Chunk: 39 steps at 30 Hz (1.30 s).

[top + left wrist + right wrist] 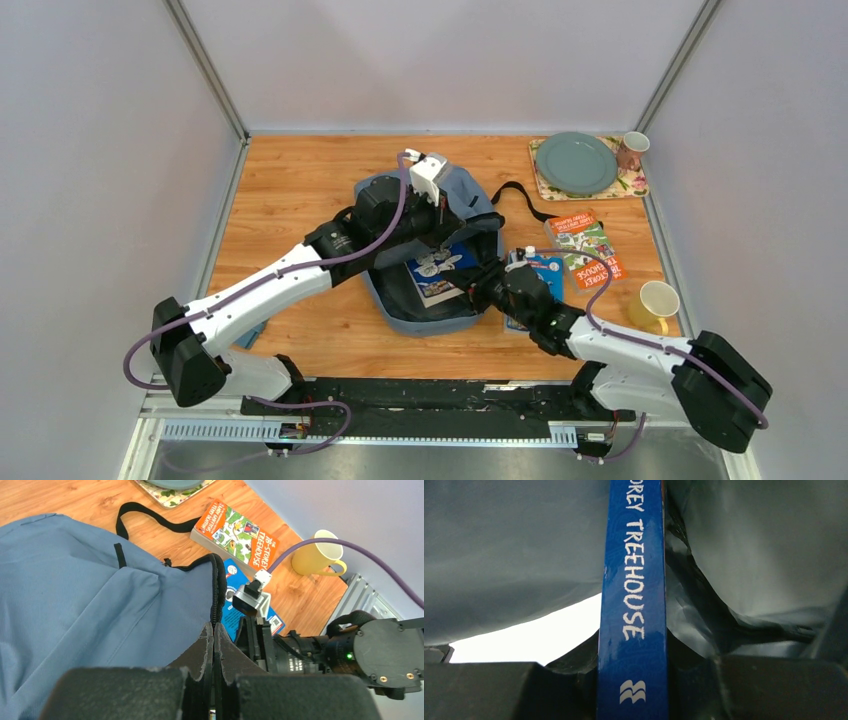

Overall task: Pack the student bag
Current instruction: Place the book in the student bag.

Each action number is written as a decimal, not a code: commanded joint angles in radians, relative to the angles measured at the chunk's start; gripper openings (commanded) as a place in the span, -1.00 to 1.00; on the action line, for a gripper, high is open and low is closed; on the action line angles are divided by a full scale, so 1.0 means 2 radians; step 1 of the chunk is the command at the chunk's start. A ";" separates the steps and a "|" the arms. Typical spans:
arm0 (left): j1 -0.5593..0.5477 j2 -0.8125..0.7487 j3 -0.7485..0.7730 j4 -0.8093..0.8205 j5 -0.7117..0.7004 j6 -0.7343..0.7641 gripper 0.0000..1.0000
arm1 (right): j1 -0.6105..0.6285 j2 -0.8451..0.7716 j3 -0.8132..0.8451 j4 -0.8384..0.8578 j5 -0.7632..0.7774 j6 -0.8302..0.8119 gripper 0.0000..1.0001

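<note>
**Q:** What is the right wrist view cutting off?
**A:** Its top edge is cropping the spine of the blue book (633, 605), so the title's first letters are going missing.
**Q:** And from above?
**A:** The left arm (290, 275) is covering part of the student bag (470, 195), and the right gripper (468, 283) is blending into dark shapes, its fingertips too small to tell.

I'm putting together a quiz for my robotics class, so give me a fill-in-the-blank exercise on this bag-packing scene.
1. The left gripper pinches the student bag along its dark ___.
2. The right gripper holds a ___ book in the bag's opening.
3. The plate sits on a placemat at the far ___ corner of the table.
4. The mug standing apart from the placemat is ___.

Missing words: zip; blue; right; yellow.
</note>
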<state>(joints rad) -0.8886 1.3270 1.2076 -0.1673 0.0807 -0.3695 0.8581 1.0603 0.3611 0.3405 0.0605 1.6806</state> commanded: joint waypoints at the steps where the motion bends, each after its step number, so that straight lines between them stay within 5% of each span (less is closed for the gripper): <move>1: -0.004 -0.004 0.028 0.037 0.011 -0.019 -1.00 | -0.011 0.033 0.030 0.131 0.028 -0.009 -1.00; 11: -0.005 0.002 0.057 0.025 0.012 -0.009 -1.00 | -0.033 0.247 0.072 0.368 0.050 -0.082 -0.95; 17: -0.005 -0.009 0.037 0.026 -0.005 -0.001 -1.00 | -0.036 0.427 0.097 0.501 0.073 -0.041 -0.98; 21: -0.005 -0.013 0.026 0.024 -0.013 0.004 -1.00 | -0.036 0.469 0.073 0.535 0.083 -0.006 -0.71; 26: -0.004 -0.018 0.005 0.034 -0.020 0.004 -1.00 | -0.041 0.425 0.049 0.440 0.049 -0.016 -0.28; 31: -0.004 -0.015 -0.002 0.035 -0.023 0.004 -1.00 | -0.044 0.323 0.069 0.227 0.010 -0.068 0.06; 39: -0.004 -0.015 -0.006 0.032 -0.029 0.005 -1.00 | -0.036 0.205 0.120 -0.042 0.027 -0.150 0.18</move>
<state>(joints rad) -0.8906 1.3388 1.2007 -0.1558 0.0364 -0.3733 0.7765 1.5734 0.5293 0.5388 0.0963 1.4876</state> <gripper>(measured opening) 0.007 0.588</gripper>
